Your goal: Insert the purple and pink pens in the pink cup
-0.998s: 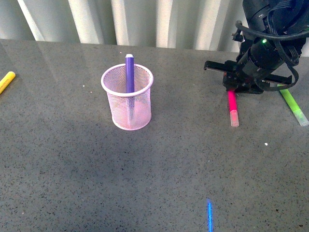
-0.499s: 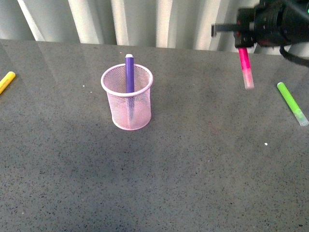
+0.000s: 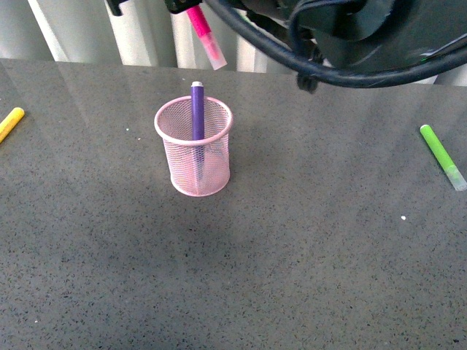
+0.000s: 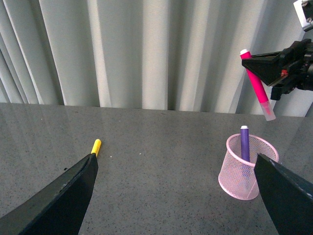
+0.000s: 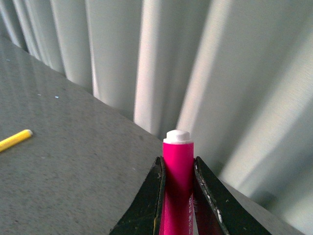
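The pink cup (image 3: 182,166) stands upright on the grey table, with the purple pen (image 3: 198,108) standing inside it and poking above the rim. High over the cup hangs the pink pen (image 3: 205,38), tilted, its clear cap pointing down. My right gripper (image 3: 187,7) is shut on its barrel at the picture's top edge. The right wrist view shows both jaws pressed on the pink pen (image 5: 178,164). In the left wrist view the pink cup (image 4: 234,177) lies near one finger of my open left gripper (image 4: 176,198), and the pink pen (image 4: 257,87) hangs above it.
A yellow marker (image 3: 10,122) lies at the table's far left edge. A lime-green marker (image 3: 440,154) lies at the far right. Pleated grey curtains close off the back of the table. Black cables of my right arm (image 3: 350,51) span the upper right.
My right gripper lifted the pink pen off the table at the right and carried it up and leftward to above the cup. The cup and purple pen stayed put.
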Motion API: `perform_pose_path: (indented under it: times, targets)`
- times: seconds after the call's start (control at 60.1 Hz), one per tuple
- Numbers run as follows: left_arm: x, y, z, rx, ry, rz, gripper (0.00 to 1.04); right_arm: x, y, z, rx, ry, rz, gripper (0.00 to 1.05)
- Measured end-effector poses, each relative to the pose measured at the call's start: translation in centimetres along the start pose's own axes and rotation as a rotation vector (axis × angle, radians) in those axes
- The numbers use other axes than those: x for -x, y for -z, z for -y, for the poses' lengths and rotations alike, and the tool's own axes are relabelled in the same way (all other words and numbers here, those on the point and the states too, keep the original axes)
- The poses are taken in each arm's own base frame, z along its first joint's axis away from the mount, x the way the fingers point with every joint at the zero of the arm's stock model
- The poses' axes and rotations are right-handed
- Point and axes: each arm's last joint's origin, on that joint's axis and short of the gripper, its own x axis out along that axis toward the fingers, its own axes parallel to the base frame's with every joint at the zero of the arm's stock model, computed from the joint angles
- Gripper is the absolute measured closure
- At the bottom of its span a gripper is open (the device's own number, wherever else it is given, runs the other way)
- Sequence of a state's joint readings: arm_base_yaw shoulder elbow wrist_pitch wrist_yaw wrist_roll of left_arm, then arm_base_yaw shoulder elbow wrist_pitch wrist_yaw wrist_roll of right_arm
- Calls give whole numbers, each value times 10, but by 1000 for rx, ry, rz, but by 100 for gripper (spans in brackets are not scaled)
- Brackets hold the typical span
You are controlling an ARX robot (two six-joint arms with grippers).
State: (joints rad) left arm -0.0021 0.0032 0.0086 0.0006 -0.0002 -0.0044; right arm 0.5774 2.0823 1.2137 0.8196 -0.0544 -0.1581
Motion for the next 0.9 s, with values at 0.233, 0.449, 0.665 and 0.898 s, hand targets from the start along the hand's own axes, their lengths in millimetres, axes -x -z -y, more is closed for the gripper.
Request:
perform_pose_path:
  times: [0.233, 0.449, 0.665, 0.898]
  targets:
    - [0, 0, 0, 0, 0, 0, 7, -15, 13, -16, -25, -17, 20, 93]
    - [0, 0, 0, 0, 0, 0, 7, -20, 19, -28, -59, -50, 14, 93]
    - [0, 0, 0, 0, 0, 0, 7, -22, 20, -38, -87, -74, 17, 93]
    - [0, 0, 0, 0, 0, 0, 7, -24, 31, -42, -99, -76, 7, 93]
